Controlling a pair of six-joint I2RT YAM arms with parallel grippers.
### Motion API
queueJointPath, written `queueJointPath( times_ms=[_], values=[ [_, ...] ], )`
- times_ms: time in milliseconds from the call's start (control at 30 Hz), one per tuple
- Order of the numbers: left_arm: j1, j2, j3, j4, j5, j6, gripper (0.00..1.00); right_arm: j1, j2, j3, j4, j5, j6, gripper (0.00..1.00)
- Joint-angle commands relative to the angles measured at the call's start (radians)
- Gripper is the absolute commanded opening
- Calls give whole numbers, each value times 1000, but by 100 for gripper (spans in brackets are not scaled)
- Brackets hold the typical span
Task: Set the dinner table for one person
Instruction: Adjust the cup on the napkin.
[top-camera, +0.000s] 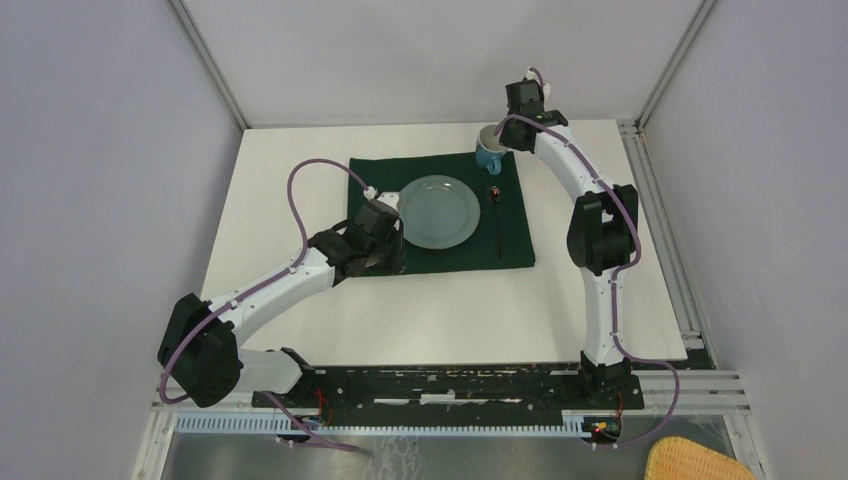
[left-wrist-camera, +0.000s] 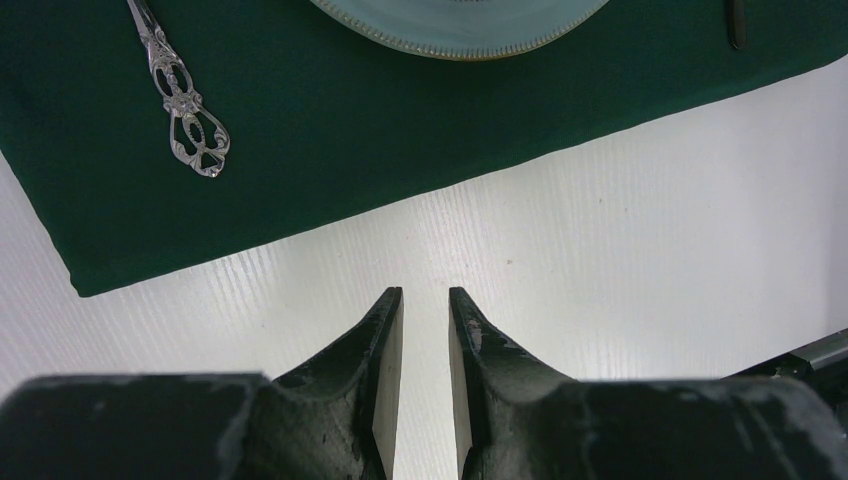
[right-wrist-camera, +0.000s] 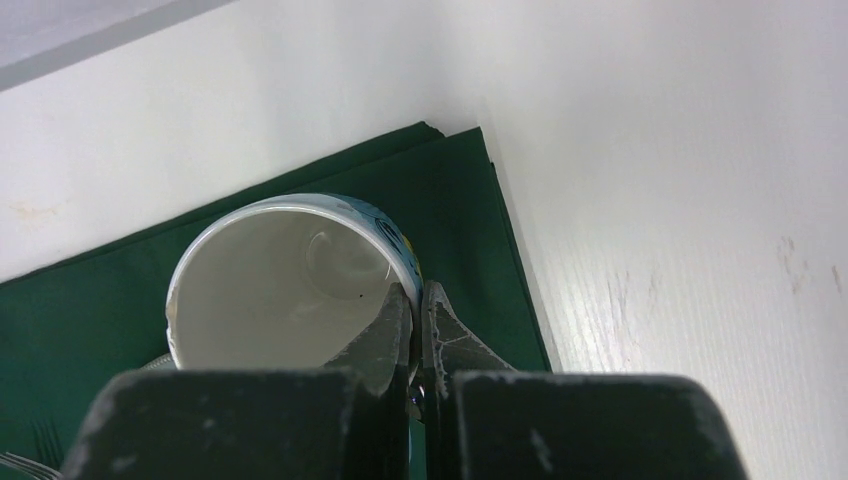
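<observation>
The white dinner table (top-camera: 450, 310) carries a dark green cloth (top-camera: 520, 250) with a pale blue-green plate (top-camera: 438, 210) in its middle. A dark spoon (top-camera: 497, 215) lies right of the plate. My right gripper (right-wrist-camera: 415, 290) is shut on the rim of a blue mug (right-wrist-camera: 270, 290), white inside, one finger in and one out, over the cloth's far right corner (top-camera: 487, 155). My left gripper (left-wrist-camera: 425, 295) is empty with its jaws a little apart, above the cloth's near left corner (top-camera: 378, 240). An ornate silver utensil handle (left-wrist-camera: 185, 115) lies on the cloth left of the plate.
Grey walls and metal rails close in the table at the back and sides. A yellow woven basket (top-camera: 700, 462) sits off the table at the near right. Bare white tabletop (left-wrist-camera: 650, 200) lies beside the cloth's near edge.
</observation>
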Motion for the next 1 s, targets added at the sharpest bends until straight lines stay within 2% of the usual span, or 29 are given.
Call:
queueJointPath(
  times_ms=[0,967],
  values=[
    [4,-9,15,25,-3,-32,30,2,-11,81,77,9,28,0],
    [4,7,9,37,1,-39,30,9,40,130,10,-7,20,0]
  ],
)
